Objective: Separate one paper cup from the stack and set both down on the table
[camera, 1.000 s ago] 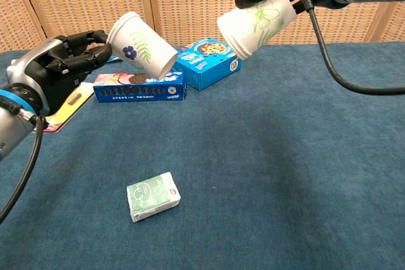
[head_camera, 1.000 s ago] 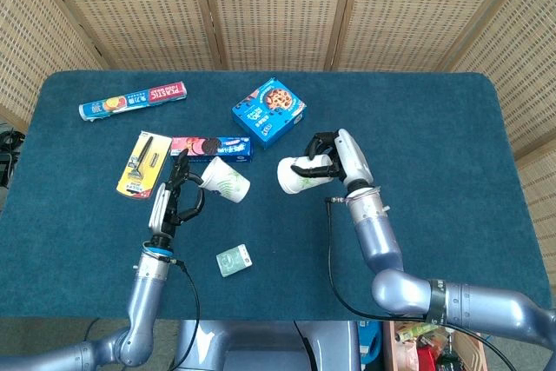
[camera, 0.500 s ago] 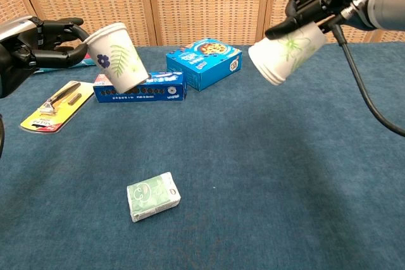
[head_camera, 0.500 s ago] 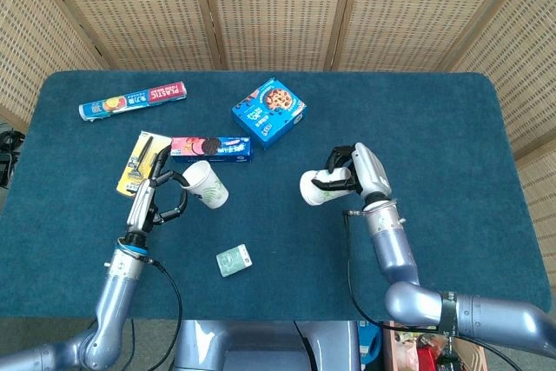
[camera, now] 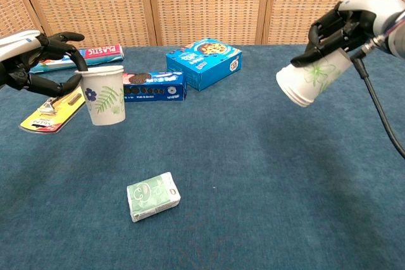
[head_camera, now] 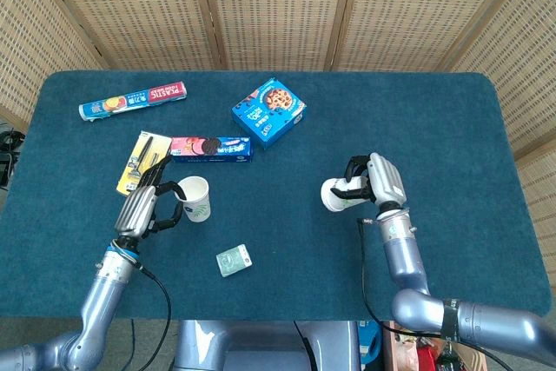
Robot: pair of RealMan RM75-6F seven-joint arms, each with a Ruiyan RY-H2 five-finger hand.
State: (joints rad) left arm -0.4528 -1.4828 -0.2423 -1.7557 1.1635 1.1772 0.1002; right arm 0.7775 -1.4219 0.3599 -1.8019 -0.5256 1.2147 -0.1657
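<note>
Two cups aloft — left hand (camera: 31,61) fingers pinching the upright cup (camera: 104,95), right hand (camera: 345,26) clasping the tilted stack (camera: 311,79).

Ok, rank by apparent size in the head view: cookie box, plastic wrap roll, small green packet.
1. Cookie box, largest.
2. Plastic wrap roll: longer than the box, but much thinner.
3. Small green packet, clearly smallest.

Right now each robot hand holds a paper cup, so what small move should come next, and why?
Probably the left robot hand should lower its single cup onto the table and let go: that cup is upright and still several centimetres above the cloth. The right robot hand holds its cups tilted and higher.
</note>
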